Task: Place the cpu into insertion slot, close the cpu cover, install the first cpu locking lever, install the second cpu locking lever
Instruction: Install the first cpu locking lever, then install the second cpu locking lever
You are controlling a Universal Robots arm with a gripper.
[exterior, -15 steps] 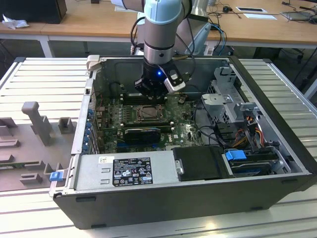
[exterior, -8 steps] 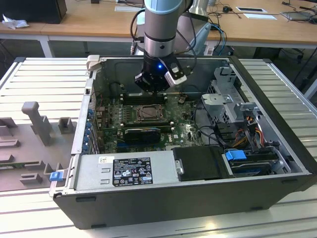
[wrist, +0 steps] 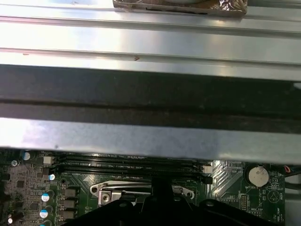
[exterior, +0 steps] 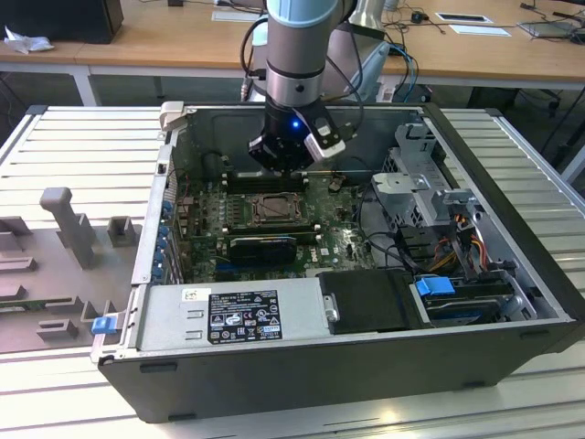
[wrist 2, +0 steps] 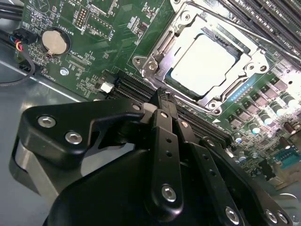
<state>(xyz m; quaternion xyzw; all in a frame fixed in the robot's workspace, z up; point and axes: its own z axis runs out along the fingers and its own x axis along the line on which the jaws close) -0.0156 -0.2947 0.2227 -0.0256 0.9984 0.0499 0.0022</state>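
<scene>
The open computer case (exterior: 366,366) lies on the counter (exterior: 73,137). Inside, the cpu (wrist 2: 205,62) — pale silver, square — sits in its socket under the closed cover (wrist 2: 254,63). End effector (wrist 2: 162,96) hovers nearby, fingers pressed together, empty.

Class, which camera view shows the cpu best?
The second wrist view: the cpu sits in its socket, top fully visible through the cpu cover. The exterior view shows the socket small and distant; the first wrist view catches the cover's edge.

Bright overhead glare whitens the cpu (wrist 2: 207,63)
</scene>
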